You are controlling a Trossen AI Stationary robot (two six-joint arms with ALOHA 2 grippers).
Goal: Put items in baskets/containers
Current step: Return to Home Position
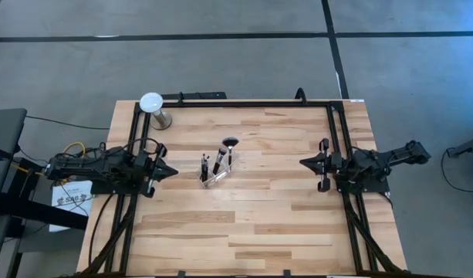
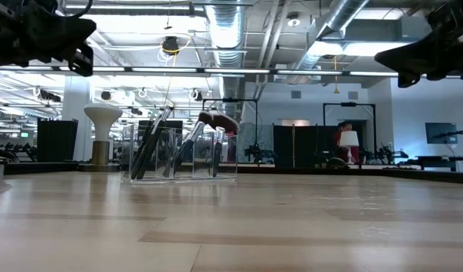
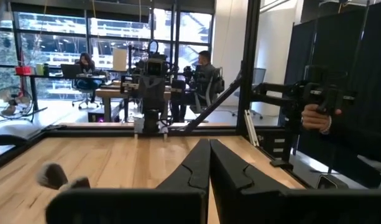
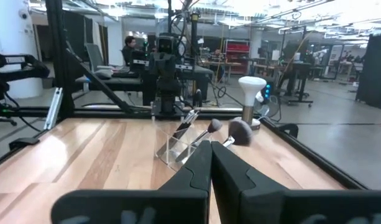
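In the high view the clear organizer [image 1: 215,177] stands mid-table with the brushes [image 1: 220,161] leaning out of it, heads up, and the fan brush [image 1: 230,144] reaching farthest. No brush shows loose on the table [image 1: 244,232], so the filling looks done. The left gripper [image 1: 168,171] waits well to the organizer's left and the right gripper [image 1: 305,163] well to its right, both pointing at it, a parked pose that suits going home. The white-domed stand [image 1: 153,104] sits off to the organizer's left, toward the table's far edge. In the low view both arms hang high above the organizer, clear of the handles. Each wrist view shows its own fingers pressed together, holding nothing
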